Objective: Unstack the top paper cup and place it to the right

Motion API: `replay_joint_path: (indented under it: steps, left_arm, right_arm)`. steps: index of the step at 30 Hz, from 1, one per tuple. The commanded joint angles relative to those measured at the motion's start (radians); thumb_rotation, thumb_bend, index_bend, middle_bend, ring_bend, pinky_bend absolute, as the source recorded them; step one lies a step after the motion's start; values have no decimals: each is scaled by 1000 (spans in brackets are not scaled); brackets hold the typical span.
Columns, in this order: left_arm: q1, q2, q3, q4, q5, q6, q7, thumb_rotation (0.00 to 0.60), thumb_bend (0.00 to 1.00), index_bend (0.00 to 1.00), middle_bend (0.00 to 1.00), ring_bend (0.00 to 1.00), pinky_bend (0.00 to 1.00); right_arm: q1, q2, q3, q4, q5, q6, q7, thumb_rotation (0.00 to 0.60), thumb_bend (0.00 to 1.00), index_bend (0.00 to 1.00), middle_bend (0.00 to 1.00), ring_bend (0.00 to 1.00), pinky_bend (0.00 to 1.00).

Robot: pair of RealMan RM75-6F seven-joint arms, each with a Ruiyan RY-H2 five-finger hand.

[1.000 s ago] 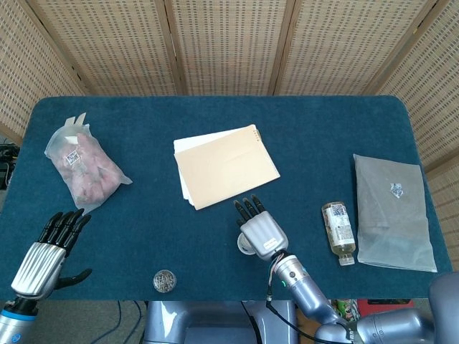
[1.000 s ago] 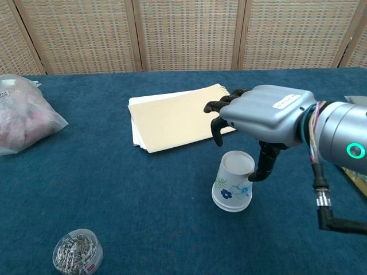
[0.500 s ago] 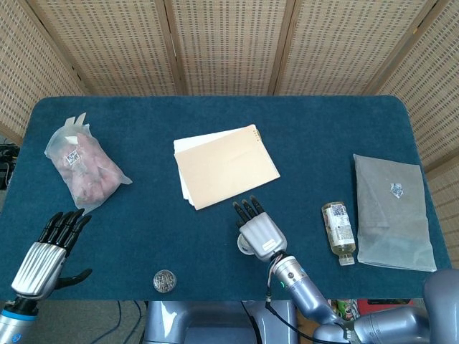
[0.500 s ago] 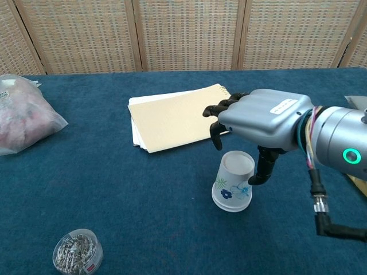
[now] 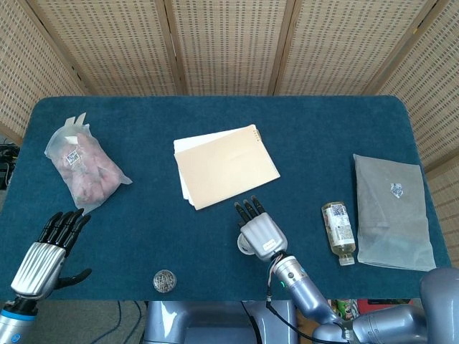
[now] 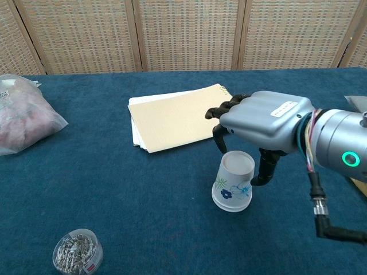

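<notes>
Barely anything has shifted over the last second: the right hand [image 6: 268, 119] has eased a touch lower and closer over the paper cup [image 6: 233, 181], and everything else lies as it did. That hand hovers palm-down above the cup, dark fingers [image 6: 221, 129] curled downward at the far side and the thumb hanging beside the cup's right wall; whether any of them touches the paper I cannot tell, and nothing is gripped. A small white sticker sits on the back of the hand, its print too fine to read.

From overhead the cup is almost hidden under the hand [image 5: 262, 236], near the table's [image 5: 215, 115] front edge at about six o'clock from the notepad [image 5: 225, 165]. It stands upside down, rim on the cloth, long axis upright with a slight lean, blue flowers printed on its side. I cannot make out separate cups in the stack.

At three o'clock from the cup there is bare cloth, then a small bottle [image 5: 338, 232] lying on its side with an unreadable label, and a grey bag [image 5: 394, 211] beyond it. A round tub of paper clips [image 5: 165, 280] sits at eight o'clock by the front edge. Far left lies a clear bag of pink pieces [image 5: 82, 168] bearing a square code sticker. The left hand [image 5: 46, 252] is at the front left corner, fingers spread, holding nothing.
</notes>
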Motion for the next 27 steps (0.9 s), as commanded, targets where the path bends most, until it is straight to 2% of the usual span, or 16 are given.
replay_joint_path:
  steps: [1,27]
  left_arm:
    - [0,-1,0,0,0,0,1,600,148,0,0,0,0]
    - [0,3,-1,-1,-1,4,-6,600,148,0,0,0,0]
  right_arm:
    - [2,1,-1,-2,-1,1,1,600,200,380,66,0,0]
    - [24,15,-6,-41,-8,41,-27,600,199,472,100,0,0]
